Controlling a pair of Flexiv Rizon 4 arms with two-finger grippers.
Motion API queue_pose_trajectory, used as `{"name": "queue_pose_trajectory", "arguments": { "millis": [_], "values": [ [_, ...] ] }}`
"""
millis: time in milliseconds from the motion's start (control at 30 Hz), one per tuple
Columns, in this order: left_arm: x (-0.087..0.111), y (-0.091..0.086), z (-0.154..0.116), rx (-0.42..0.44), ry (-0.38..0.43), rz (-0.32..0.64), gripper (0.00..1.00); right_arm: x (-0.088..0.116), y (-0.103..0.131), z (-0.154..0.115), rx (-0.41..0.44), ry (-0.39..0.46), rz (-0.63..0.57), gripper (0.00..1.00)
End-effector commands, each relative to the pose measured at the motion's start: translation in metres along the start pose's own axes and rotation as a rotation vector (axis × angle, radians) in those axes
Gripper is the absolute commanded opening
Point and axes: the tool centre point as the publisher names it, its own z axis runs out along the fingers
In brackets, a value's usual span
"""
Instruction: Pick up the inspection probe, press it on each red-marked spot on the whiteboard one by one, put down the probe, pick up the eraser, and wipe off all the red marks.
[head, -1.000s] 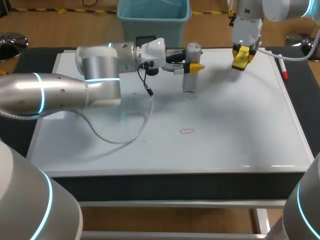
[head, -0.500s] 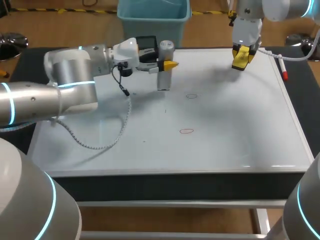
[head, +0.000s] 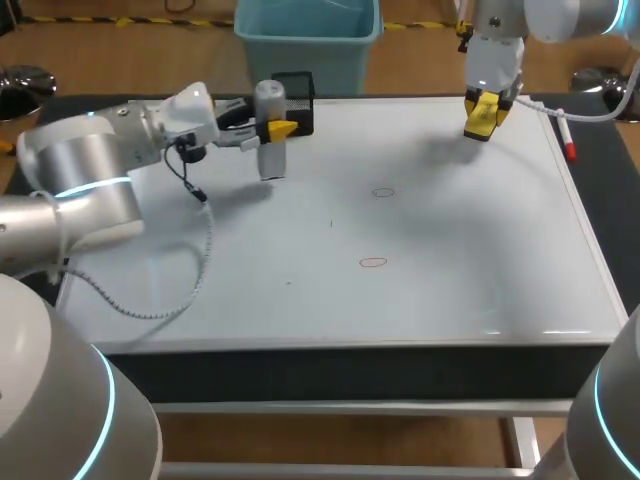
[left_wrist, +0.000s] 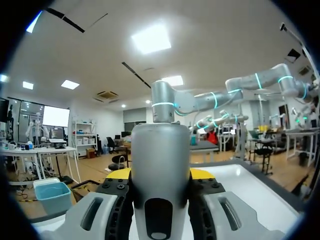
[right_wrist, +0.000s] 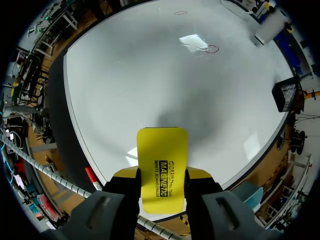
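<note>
Left arm swung leftward over whiteboard, left jaws clamped on upright probe; right jaws grip yellow eraser above far corner.

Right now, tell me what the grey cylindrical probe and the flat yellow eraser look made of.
Grey cylindrical probe: probably metal or painted plastic, satin finish; soft even sheen, no sharp reflections.
Flat yellow eraser: likely plastic shell, smooth matte; evenly coloured face with crisp black print.
</note>
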Motion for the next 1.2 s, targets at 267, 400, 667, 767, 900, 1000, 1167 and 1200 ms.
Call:
{"name": "queue_pose_trajectory", "arguments": {
  "millis": [267,400,667,767,900,1000,1167,1200],
  "values": [
    [-0.005,-0.006,-0.049,0.015,-0.130,0.009,0.00,0.000,0.000,-0.002,0.002,0.004,-0.002,0.00],
    [-0.011,-0.006,-0.058,0.008,-0.138,-0.007,0.00,0.000,0.000,-0.002,0.002,0.004,-0.002,0.00],
    [-0.013,-0.007,-0.063,0.007,-0.148,-0.015,0.00,0.000,0.000,-0.002,0.002,0.004,-0.002,0.00],
    [-0.013,-0.007,-0.063,0.007,-0.148,-0.015,0.00,0.000,0.000,-0.002,0.002,0.004,-0.002,0.00],
    [-0.013,-0.007,-0.063,0.007,-0.148,-0.015,0.00,-0.011,0.033,-0.011,0.024,-0.037,-0.098,0.00],
    [-0.013,-0.007,-0.063,0.007,-0.148,-0.015,0.00,-0.020,0.062,-0.012,0.025,-0.064,-0.163,0.00],
    [-0.013,-0.007,-0.063,0.007,-0.148,-0.015,0.00,-0.041,0.118,-0.012,0.027,-0.094,-0.273,0.00],
    [-0.013,-0.007,-0.063,0.007,-0.148,-0.015,0.00,-0.046,0.129,-0.012,0.029,-0.092,-0.299,0.00]
  ]
}}
